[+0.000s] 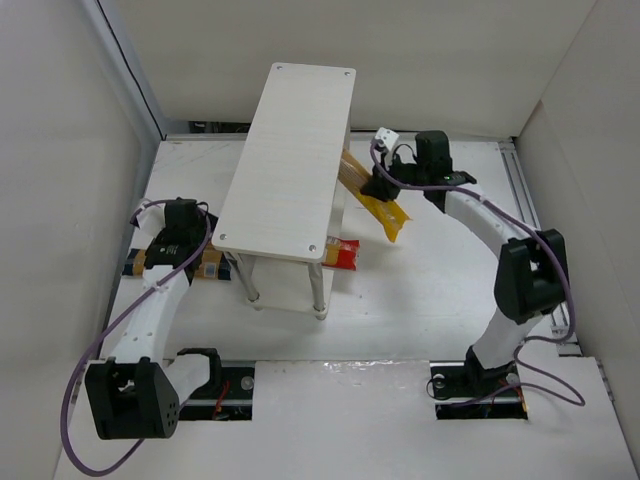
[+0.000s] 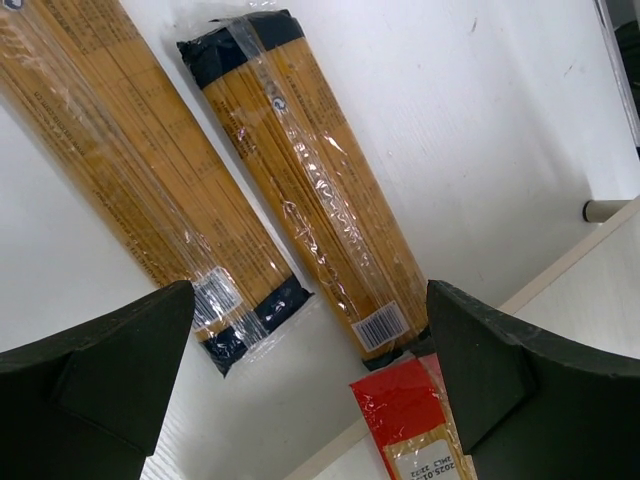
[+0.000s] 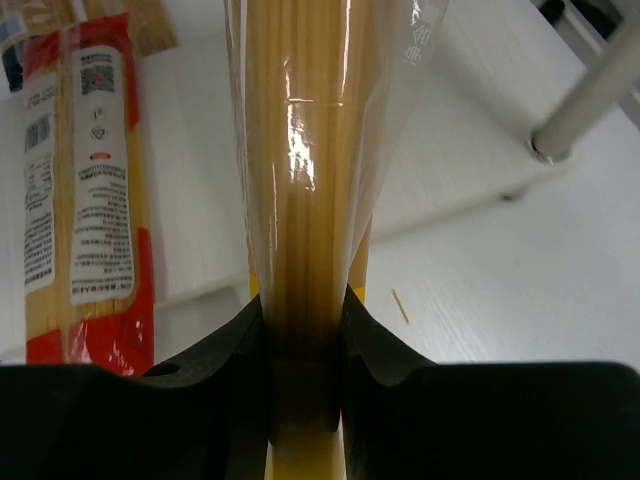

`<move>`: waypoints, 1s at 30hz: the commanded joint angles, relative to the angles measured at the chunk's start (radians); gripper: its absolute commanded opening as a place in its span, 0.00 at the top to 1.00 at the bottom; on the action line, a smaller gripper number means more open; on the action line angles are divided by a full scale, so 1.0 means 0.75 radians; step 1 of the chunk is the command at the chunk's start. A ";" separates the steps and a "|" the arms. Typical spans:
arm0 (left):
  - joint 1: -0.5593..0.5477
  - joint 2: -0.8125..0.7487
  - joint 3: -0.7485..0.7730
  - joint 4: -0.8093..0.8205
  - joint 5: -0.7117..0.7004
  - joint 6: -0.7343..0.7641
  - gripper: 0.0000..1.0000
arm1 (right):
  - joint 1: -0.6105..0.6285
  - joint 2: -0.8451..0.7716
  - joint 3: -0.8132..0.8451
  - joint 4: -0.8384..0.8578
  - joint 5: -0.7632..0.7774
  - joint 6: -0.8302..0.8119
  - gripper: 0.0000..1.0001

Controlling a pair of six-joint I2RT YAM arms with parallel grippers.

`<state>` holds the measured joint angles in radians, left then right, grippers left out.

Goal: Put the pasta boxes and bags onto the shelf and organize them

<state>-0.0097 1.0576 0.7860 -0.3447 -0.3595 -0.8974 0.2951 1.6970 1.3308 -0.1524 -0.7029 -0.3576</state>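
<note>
Top external view, left to right.

Left gripper [image 1: 175, 240] hovers over the two pasta boxes [image 1: 210, 265], which lie on the table [image 1: 420, 300] at 9 o'clock of the shelf [image 1: 290, 150]. The arm hides most of them here. In the left wrist view the jaws stand wide apart and hold nothing. Both boxes run from 11 to 5 o'clock, side by side but not touching, navy ends nearest the fingers [image 2: 120, 360].

Handling estimate: dry long pasta in thin film, so light, stiff lengthwise, brittle under bending, and the wrap is slick. Best hold is across the narrow width at mid-length, one box at a time.

Red bag [image 1: 342, 252] lies flat on the lower tier, with one end poking out at 4 o'clock.

Yellow bag [image 1: 390, 215] is at 3 o'clock of the shelf, long axis 11 to 5 o'clock, far end tucked under the top board. Right gripper [image 1: 380, 188] is clenched on it; the right wrist view shows the pads pinching its narrow width. The hold looks off-centre, so the free length may droop or swing.
</note>
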 commanded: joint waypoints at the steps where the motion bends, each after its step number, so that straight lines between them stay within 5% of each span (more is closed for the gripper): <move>1: 0.011 -0.011 0.040 0.040 0.013 0.027 0.01 | 0.054 0.077 0.209 0.154 -0.231 -0.129 1.00; 8: 0.011 0.032 0.026 0.065 0.001 0.027 0.01 | 0.208 0.290 0.512 0.154 -0.002 -0.153 1.00; 12: 0.011 0.060 0.026 0.065 -0.011 0.027 0.01 | 0.236 0.410 0.608 0.154 -0.040 -0.153 1.00; 20: 0.023 0.101 0.026 0.065 -0.024 0.027 0.01 | 0.275 0.574 0.623 0.154 -0.130 -0.186 0.54; 26: 0.023 0.128 0.026 0.065 -0.010 0.027 0.01 | 0.312 0.642 0.635 0.168 -0.384 -0.261 0.40; 27: 0.023 0.128 0.026 0.065 -0.009 0.027 0.01 | 0.312 0.642 0.635 0.168 -0.384 -0.262 0.31; 30: 0.023 0.128 0.026 0.065 0.003 0.027 0.01 | 0.312 0.619 0.611 0.168 -0.343 -0.262 0.25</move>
<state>0.0021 1.1564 0.7864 -0.3164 -0.3523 -0.8906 0.4812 2.1746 1.7573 -0.0929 -0.9092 -0.5011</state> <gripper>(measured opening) 0.993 0.742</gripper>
